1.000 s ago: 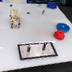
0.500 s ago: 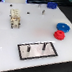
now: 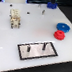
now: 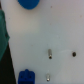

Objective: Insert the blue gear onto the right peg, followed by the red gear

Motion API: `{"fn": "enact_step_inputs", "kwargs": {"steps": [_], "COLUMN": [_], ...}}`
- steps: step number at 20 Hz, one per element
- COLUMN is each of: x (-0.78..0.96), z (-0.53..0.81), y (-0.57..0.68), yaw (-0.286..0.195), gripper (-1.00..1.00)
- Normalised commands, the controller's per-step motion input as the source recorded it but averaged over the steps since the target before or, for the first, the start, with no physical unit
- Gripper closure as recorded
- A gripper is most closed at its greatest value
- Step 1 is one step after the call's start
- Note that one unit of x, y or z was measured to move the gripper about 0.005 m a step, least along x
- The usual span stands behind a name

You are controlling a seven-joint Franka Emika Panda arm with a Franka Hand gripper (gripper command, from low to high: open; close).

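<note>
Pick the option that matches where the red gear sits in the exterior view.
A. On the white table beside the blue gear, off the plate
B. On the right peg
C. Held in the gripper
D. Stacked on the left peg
A. The red gear lies on the white table right next to the blue gear, away from the plate, whose right peg stands bare.

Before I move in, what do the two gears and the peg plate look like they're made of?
The blue gear and the red gear look like plastic: saturated, uniform colour, faint sheen. The plate looks like matte grey metal or plastic with a black rim; too blurred to say. Its right peg is a dark, thin pin, possibly metal.
</note>
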Motion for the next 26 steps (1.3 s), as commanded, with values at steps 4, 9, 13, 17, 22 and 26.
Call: {"fn": "enact_step_inputs", "kwargs": {"steps": [4, 9, 13, 17, 22, 26], "x": [-0.06, -0.11, -0.05, -0.13, -0.08, 0.0], "z": [-0.4, -0.47, -0.56, -0.55, -0.48, 0.02], "y": [0.53, 0.37, 0.01, -0.1, -0.1, -0.17], "yaw": [0.0, 0.0, 0.0, 0.0, 0.0, 0.0], "gripper": [-1.0, -1.0, -1.0, -1.0, -1.0, -1.0]}}
